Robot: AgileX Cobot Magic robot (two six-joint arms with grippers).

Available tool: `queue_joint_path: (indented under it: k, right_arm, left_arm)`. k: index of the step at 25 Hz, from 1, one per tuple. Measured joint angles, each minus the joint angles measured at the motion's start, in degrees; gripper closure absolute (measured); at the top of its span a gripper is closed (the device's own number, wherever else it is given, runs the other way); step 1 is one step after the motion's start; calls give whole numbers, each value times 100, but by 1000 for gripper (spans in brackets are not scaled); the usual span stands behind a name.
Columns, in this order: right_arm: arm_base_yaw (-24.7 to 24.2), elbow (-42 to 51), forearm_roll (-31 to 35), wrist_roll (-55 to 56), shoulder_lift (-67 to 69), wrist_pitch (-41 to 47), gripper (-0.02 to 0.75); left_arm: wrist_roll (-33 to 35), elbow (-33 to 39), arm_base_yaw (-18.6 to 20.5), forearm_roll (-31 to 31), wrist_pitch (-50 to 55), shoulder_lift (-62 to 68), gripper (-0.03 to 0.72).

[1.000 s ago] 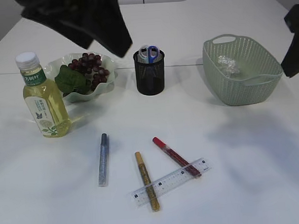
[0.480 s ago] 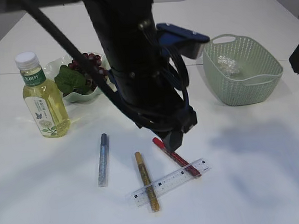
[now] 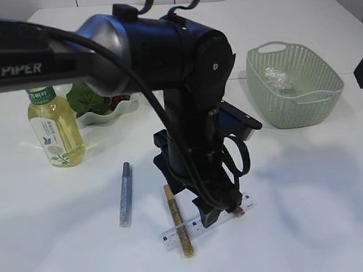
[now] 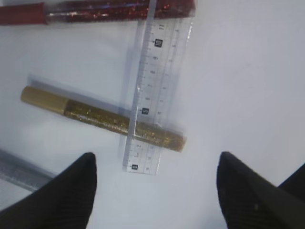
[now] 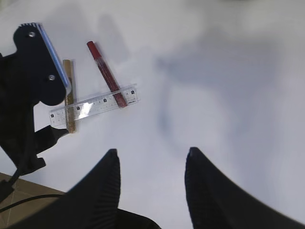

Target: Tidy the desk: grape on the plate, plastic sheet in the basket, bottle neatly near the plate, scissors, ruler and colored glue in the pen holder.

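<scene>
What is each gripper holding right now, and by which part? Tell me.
Nothing is held. The left gripper hangs open above the clear ruler and gold glitter glue, touching neither. The right gripper is open over bare table.

The left arm reached low over the table's near middle, its wrist bent downward. The left gripper (image 4: 155, 188) pointed down with its two fingers spread wide, holding nothing. The right gripper (image 5: 151, 183) hung high, jaws parted and empty.
</scene>
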Motion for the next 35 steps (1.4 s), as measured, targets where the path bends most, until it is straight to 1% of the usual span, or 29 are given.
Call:
queue_joint_path:
  k: [8,20,35]
  right_arm:
    - [0,0,-29,-13,0,0,374]
    - [0,0,-29,-13,0,0,374]
    - [0,0,-29,-24,0,0,374]
  left_arm:
    - [664,-238,-173,65,-47,324,115]
    - [730,-271,-173,368,-237,588,115]
    - [764,-280,-173,423,-431,950,115]
